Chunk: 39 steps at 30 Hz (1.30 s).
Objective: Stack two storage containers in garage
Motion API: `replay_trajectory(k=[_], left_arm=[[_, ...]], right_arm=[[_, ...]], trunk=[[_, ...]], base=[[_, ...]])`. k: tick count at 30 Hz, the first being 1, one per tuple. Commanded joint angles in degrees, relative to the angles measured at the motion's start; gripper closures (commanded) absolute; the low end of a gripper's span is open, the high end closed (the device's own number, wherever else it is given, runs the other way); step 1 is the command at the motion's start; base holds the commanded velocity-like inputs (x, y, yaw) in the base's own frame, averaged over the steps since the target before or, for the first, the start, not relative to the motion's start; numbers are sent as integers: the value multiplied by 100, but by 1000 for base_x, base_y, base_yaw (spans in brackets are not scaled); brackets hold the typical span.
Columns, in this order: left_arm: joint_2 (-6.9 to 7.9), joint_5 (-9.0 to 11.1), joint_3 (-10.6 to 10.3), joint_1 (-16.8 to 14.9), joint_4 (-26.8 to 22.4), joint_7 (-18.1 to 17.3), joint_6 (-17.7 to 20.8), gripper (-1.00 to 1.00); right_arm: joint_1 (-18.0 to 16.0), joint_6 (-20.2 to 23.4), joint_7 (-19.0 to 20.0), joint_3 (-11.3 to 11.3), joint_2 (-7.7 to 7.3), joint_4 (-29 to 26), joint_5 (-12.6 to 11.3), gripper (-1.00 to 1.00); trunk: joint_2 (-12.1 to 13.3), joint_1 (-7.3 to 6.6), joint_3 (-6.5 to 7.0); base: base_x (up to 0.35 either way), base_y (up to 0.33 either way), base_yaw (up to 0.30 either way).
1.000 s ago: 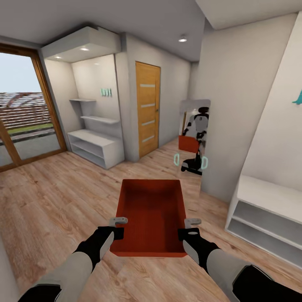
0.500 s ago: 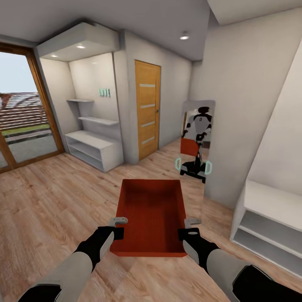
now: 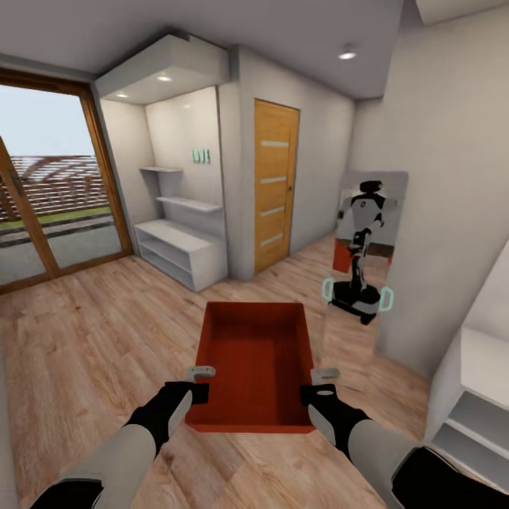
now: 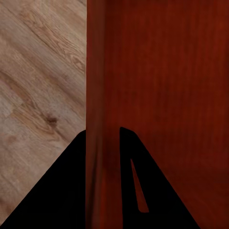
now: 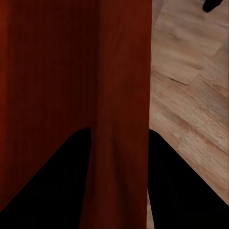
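Head view: storage container [image 3: 256, 364] carried low in front of trunk, clear of wood-plank floor [image 3: 92, 332], held level between both arms. Left gripper [image 3: 199, 372] clamped on left long wall near the close end; right gripper [image 3: 324, 375] clamped on right long wall opposite. Bin empty, ribbed bottom visible.

Left wrist view: container wall [image 4: 102, 114] running straight between the two dark fingers [image 4: 62, 191], one finger outside the wall, one inside; pinching the rim. Right wrist view: same arrangement, container wall [image 5: 124, 109] between fingers [image 5: 43, 181], plank flooring beyond.

Change over last second: whole scene slid rightward in frame, while bin and arms kept the same position. Read as base or trunk turning left, not object motion. Orange-wood door [image 3: 276, 184] with pale slits now right of centre of view, shut. Mirror [image 3: 364, 268] on right wall reflecting robot with bin. White shelving [image 3: 180, 247] left of door, glazed door [image 3: 42, 205] far left.

Judgement: transit phase, first bin in hand, grip stable on both sides. Turn swings heading left of slitted door, probably the route to garage. Placement and stacking not yet begun. Risk: closed door with both grippers occupied.
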Motion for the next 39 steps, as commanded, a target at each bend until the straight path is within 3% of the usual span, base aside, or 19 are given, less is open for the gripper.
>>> replay_trajectory(k=[1, 39], left_arm=[[1, 13, 4, 0, 2, 52, 35, 100], [1, 10, 4, 0, 2, 51, 35, 100]], right_arm=[[-7, 47, -34, -95, -2, -58, 46, 100], [-7, 49, -35, -95, 1, -58, 46, 100]], trunk=[[-13, 7, -13], [-13, 7, -13]], base=[[322, 0, 39], [322, 0, 6]])
